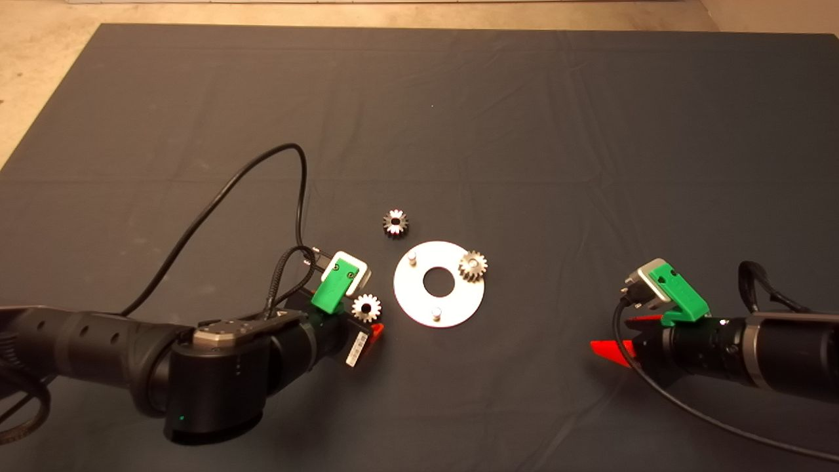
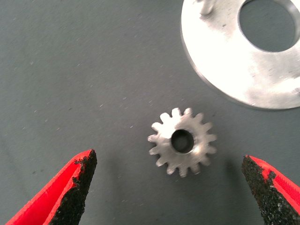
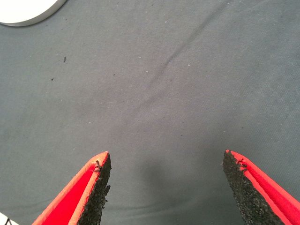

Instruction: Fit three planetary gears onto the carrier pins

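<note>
The silver-white disc [image 1: 419,298] lies mid-mat with two bare carrier pins [image 1: 412,257] [image 1: 436,313]. One planetary gear [image 1: 472,265] sits on the disc's right pin. A second gear [image 1: 395,223] lies on the mat beyond the disc. A third gear [image 1: 366,307] lies flat just left of the disc. My left gripper [image 1: 364,321] is open around this gear without touching it. The left wrist view shows the gear [image 2: 183,145] between the fingers of the gripper [image 2: 171,187], with the disc [image 2: 225,70] beyond. My right gripper [image 1: 619,334] is open and empty, right of the disc.
The dark mat [image 1: 524,131] covers the table, with its far edge against a pale floor. A black cable [image 1: 223,196] loops above the left arm. The right wrist view shows bare mat between the fingers of the gripper [image 3: 166,187] and the disc's rim [image 3: 28,11].
</note>
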### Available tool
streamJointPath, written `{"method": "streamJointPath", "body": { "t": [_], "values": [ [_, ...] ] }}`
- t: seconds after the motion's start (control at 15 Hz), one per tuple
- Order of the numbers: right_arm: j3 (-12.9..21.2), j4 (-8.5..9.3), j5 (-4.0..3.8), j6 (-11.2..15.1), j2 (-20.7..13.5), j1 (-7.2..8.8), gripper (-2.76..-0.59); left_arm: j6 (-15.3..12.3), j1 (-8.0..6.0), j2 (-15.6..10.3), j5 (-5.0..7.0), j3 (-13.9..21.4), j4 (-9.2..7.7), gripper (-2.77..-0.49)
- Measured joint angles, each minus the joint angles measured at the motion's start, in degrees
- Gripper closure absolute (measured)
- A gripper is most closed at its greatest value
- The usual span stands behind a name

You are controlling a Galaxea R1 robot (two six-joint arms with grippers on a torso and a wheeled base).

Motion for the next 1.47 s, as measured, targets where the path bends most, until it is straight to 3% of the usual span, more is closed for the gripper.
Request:
{"method": "streamJointPath", "body": {
  "t": [0.73, 0.87, 1.07, 1.47],
  "values": [
    [0.06, 0.0, 0.06, 0.0, -0.48, 0.02, -1.76, 0.97, 2.36, 1.41, 0.0, -2.45, 2.49, -2.22],
    [0.11, 0.0, 0.27, 0.0, -1.27, 0.0, -1.76, 1.0, 2.71, 1.55, 0.0, -3.12, 2.6, -2.12],
    [0.15, 0.0, 1.27, 0.0, -2.1, 0.0, -1.76, 1.16, 2.88, 1.91, 0.0, -3.86, 2.82, -2.02],
    [0.15, 0.0, 1.3, 0.0, -2.21, 0.0, -1.76, 1.22, 2.88, 2.52, -0.02, -4.28, 3.61, -1.75]
  ]
}}
